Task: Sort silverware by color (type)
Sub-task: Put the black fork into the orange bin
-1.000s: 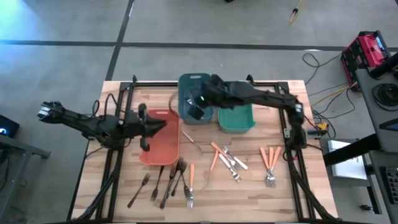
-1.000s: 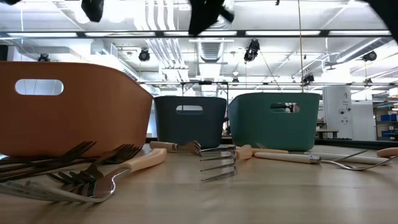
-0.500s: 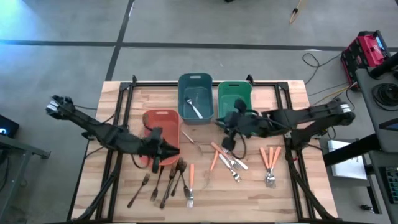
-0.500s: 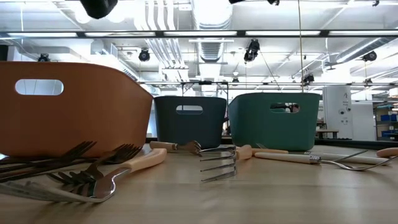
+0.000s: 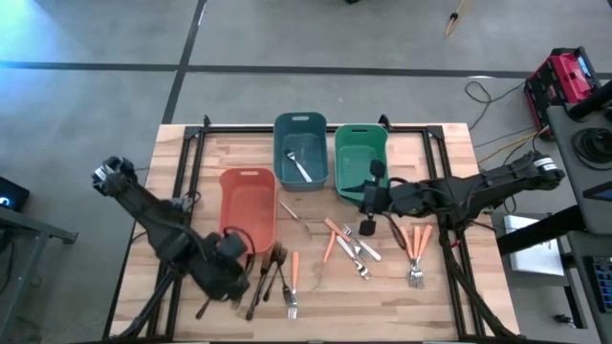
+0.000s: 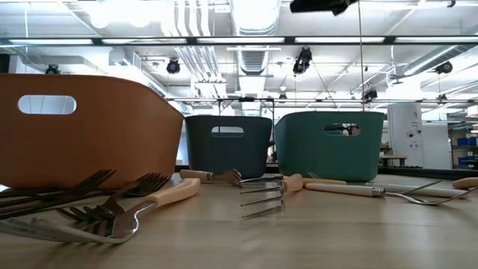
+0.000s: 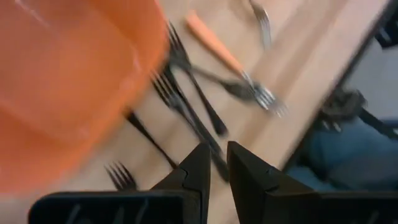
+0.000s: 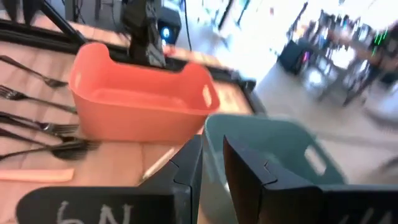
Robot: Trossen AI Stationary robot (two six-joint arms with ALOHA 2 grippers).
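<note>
The counter is pale wood planks with a smooth matt finish. The three bins, salmon, blue and green, look like smooth matt plastic. The forks are shiny metal; the dark forks look duller.

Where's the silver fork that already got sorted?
In the high view, the silver fork lies inside the blue bin at the table's back middle, between the salmon bin and the green bin.

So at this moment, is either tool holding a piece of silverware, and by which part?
Nothing is held. The left tool is nearly shut and empty above the dark forks; the right tool is nearly shut and empty too.
</note>
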